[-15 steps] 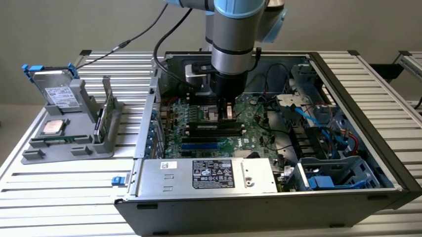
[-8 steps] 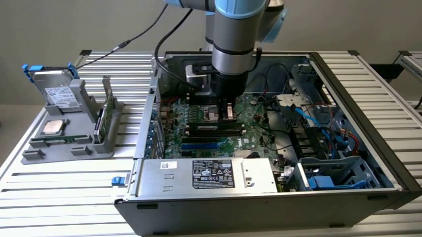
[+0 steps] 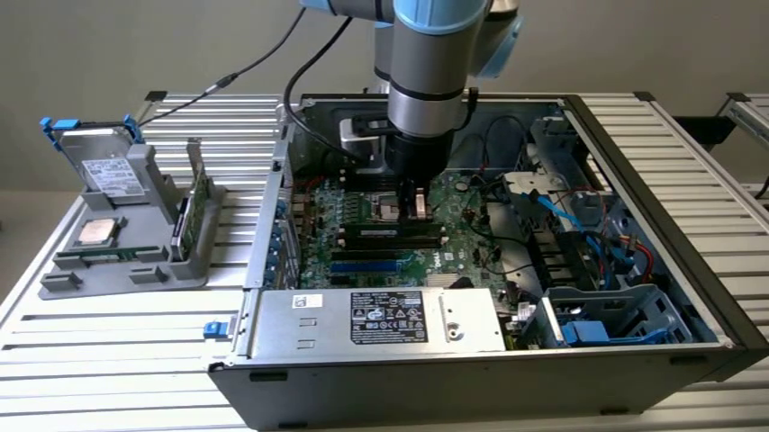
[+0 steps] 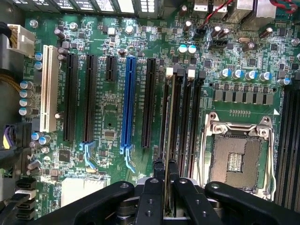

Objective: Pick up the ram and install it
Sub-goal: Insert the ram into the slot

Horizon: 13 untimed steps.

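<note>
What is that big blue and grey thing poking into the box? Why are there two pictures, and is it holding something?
That is a robot arm, and the box is an open computer case lying on a metal table. One picture comes from a camera standing off the arm. The other comes from a camera on the arm's wrist, looking at the green motherboard inside. The black fingers there belong to its claw. The claw is shut on the ram, a thin memory stick seen edge-on, at a slot beside the empty square socket. Whether it is pushed fully in, I cannot tell. On the table, at the exterior view's left, a grey holder keeps a hard drive and a silver chip.
</note>
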Each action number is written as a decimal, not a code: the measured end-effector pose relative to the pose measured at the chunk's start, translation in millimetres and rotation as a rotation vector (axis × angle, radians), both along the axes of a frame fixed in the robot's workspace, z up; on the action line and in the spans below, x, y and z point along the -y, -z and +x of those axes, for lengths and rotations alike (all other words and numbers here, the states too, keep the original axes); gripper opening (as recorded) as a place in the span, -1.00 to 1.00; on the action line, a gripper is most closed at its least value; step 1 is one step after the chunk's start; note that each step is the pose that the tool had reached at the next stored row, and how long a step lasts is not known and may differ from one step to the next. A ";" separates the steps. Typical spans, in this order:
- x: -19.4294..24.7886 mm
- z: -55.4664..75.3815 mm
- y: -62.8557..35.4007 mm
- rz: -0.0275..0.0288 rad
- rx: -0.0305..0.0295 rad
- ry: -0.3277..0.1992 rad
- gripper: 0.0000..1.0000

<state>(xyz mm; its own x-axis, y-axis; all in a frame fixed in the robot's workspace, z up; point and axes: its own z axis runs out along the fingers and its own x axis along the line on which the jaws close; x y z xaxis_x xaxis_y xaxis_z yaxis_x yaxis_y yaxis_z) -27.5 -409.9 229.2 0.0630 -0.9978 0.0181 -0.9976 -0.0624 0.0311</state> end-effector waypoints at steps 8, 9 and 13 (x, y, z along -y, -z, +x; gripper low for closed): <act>-0.1 1.1 2.2 -0.0069 -0.0039 -0.006 -0.73; -0.1 1.4 2.7 -0.0077 -0.0044 -0.007 -0.73; -0.1 1.6 3.3 -0.0095 -0.0068 -0.008 -0.73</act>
<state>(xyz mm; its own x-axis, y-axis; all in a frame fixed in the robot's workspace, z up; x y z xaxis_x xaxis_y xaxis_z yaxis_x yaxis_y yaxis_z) -25.8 -409.8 225.9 0.0716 -0.9971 0.0271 -0.9968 -0.0706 0.0385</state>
